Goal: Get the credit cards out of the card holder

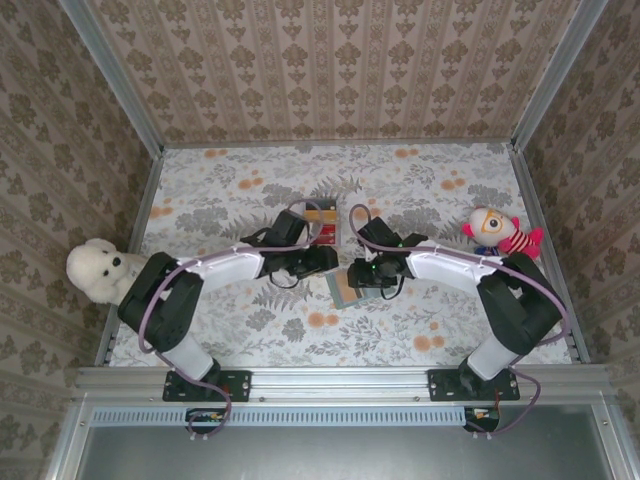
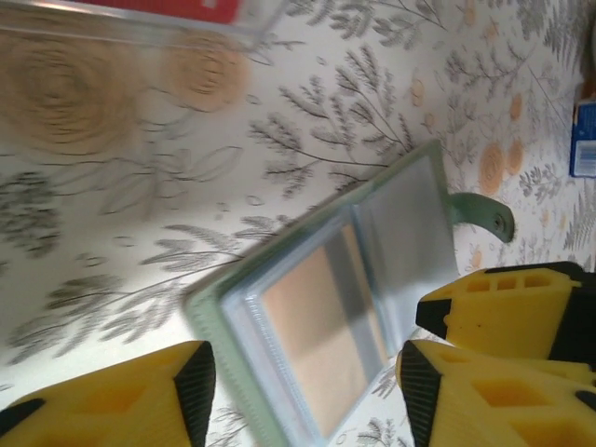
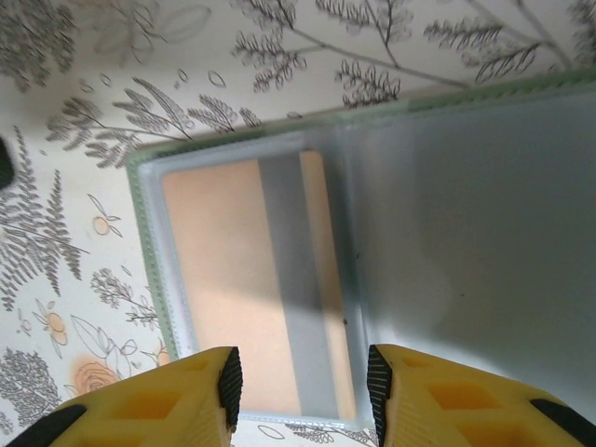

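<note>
Grey-green plastic bifold card holder (image 1: 341, 290) lies open and flat on the floral tabletop (image 1: 240, 190), at the centre of the top view. 1 peach card (image 3: 223, 279) sits in its clear pocket (image 3: 186, 177). The right gripper (image 3: 300, 377) hangs half open over that pocket's lower edge. The left gripper (image 2: 307, 382) stands wide at the holder's corner, holding nothing. Unpinned, the holder may slide or fold when the card is tugged, or the pads (image 3: 229, 382) may pinch sleeve with card.

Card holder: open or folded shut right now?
Open, spread on the table: the card holder shows both panels either side of the crease, with an orange card in one pocket.
</note>
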Robot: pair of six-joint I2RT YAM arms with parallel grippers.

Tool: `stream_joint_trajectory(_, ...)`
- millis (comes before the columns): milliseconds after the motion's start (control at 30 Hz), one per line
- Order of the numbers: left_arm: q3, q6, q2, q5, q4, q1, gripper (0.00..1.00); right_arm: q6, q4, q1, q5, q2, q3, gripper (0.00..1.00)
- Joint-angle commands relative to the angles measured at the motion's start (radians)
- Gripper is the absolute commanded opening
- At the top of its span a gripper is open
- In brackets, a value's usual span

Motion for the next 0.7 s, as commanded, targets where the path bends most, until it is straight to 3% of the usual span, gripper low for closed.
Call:
stream_joint_trajectory(0, -0.048, -0.003, -0.049, -0.048, -0.05, 0.026, 0.63, 0.001, 0.001, 0.005, -0.04, 0.042, 0.003, 0.42)
stream_joint_trajectory(400, -0.186, -0.077, -0.181, -0.06, 0.0, 0.096, 0.88, 0.101, 0.02, 0.056, -0.106, 0.109, 0.047, 0.42)
stream_joint_trajectory(533, -0.217, -0.084, -0.197, -0.049, 0.011, 0.112, 0.99, 0.118, -0.082, 0.086, 0.044, 0.118, 0.114, 0.4)
stream_joint_trajectory(667, -0.24, -0.074, -0.227, -0.054, 0.03, 0.114, 1.0, 0.121, -0.186, 0.113, 0.179, 0.108, 0.165, 0.48)
